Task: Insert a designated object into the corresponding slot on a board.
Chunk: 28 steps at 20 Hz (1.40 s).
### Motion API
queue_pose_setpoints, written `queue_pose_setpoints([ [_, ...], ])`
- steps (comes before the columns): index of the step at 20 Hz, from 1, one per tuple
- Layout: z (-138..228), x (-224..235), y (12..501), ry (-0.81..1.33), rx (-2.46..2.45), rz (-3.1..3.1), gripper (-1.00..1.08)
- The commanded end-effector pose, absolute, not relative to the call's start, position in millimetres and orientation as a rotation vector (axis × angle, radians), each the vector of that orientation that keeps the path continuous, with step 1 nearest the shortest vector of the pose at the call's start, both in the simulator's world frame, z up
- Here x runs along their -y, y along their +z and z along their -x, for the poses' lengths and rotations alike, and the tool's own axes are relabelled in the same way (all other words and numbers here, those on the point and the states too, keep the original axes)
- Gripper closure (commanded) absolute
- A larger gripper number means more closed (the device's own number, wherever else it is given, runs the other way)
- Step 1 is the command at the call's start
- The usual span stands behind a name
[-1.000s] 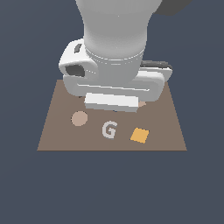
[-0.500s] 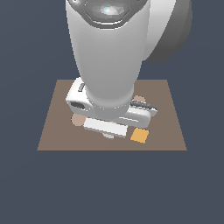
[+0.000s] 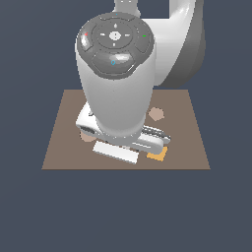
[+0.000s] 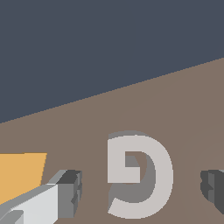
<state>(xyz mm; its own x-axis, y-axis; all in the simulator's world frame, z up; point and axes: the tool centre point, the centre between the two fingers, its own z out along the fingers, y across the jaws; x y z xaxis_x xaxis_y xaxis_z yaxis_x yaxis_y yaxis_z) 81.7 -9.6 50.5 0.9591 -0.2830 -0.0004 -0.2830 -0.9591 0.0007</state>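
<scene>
Orange square point(image 4: 19, 175) occupies the far left of the wrist view, lying flat on the brown board point(image 4: 183, 109). Beside it, one dark fingertip point(image 4: 70, 192) of the gripper point(image 4: 142, 188) stands clear of the white G-shaped block point(image 4: 138, 175), which lies flat on the board between the two fingertips; the second fingertip sits at the opposite side, also apart from the block. The gripper is thus spread wide, straddling the G without touching it. In the exterior view, the arm's large body point(image 3: 118, 83) hides the G; a tan disc point(image 3: 87, 138) peeks out on that view's left, a second tan piece point(image 3: 156, 113) lies toward that view's right, and the board rests on the dark counter point(image 3: 29, 206).
</scene>
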Motion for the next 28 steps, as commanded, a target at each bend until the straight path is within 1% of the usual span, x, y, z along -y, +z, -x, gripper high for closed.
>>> queue_pose_setpoints([
  [1, -83, 10, 50, 0.0, 0.454, -3.109, -0.92],
  [12, -83, 10, 30, 0.0, 0.454, -3.109, -0.92],
  [13, -83, 10, 30, 0.0, 0.454, -3.109, 1.08],
  [28, -83, 10, 33, -0.001, 0.454, -3.109, 1.08],
])
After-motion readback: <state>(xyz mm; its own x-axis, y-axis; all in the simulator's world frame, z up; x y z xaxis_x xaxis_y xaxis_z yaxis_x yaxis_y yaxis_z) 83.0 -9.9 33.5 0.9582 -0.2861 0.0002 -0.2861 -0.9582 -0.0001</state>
